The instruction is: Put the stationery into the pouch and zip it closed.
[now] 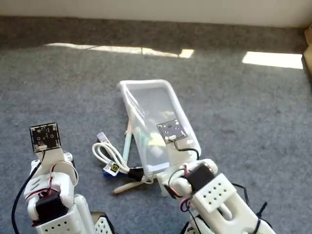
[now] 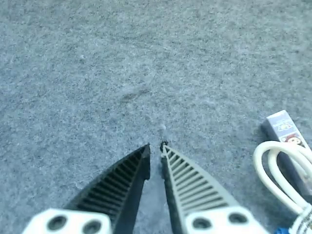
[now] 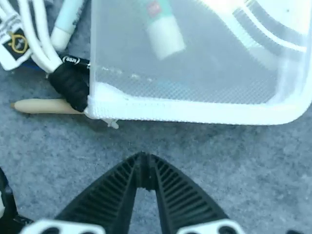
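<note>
Floor surface: grey short-pile carpet (image 1: pixel 253 126) of even texture across the whole area. Far side: a pale wall or skirting strip (image 1: pixel 146 9) runs along the carpet's edge. Lighting: daylight, with bright sunlit patches (image 1: pixel 273 59) lying on the carpet near that strip. A brown object (image 1: pixel 308 48) at the right border cannot be identified.

No wording legible. Cable tag (image 3: pixel 17 41): black label with yellow symbol, unread. Black item (image 3: pixel 73 61): white print, too small to read. Small box (image 2: pixel 282 127): cartoon face, possibly lettering. Tube (image 3: pixel 163 34) inside pouch (image 3: pixel 195 109): red mark
</note>
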### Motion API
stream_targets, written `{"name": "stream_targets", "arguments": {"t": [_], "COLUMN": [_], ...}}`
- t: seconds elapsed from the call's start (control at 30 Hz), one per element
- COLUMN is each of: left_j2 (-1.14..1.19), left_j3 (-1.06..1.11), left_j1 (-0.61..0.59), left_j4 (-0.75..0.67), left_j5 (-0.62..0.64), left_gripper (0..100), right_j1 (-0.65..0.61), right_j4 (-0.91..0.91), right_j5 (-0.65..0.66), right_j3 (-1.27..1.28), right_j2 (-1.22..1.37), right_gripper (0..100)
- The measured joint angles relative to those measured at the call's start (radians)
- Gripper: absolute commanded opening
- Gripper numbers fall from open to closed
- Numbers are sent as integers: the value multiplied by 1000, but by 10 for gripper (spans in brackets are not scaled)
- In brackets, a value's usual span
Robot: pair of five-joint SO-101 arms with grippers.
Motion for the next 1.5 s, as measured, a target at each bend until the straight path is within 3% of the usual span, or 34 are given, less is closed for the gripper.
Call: {"name": "stream_targets", "arguments": {"t": [0.3,0.5,0.8,1.23,1.5], "left_j2": [0,0,0,0,0], "left_j3": [0,0,0,0,0], "left_j1": [0,0,0,-8,-8], "left_j4": [0,0,0,0,0], "left_j5": [0,0,0,0,0], "left_gripper": [59,59,59,60,60], "right_j1": [-3,83,120,195,43], "right_j4": [-255,-482,-634,-612,-356], "right_j5": [-6,-6,-6,-32,-180], "right_j3": [0,0,0,-54,-239], "right_j2": [91,97,97,210,206], "right_gripper": [4,4,4,6,8]}}
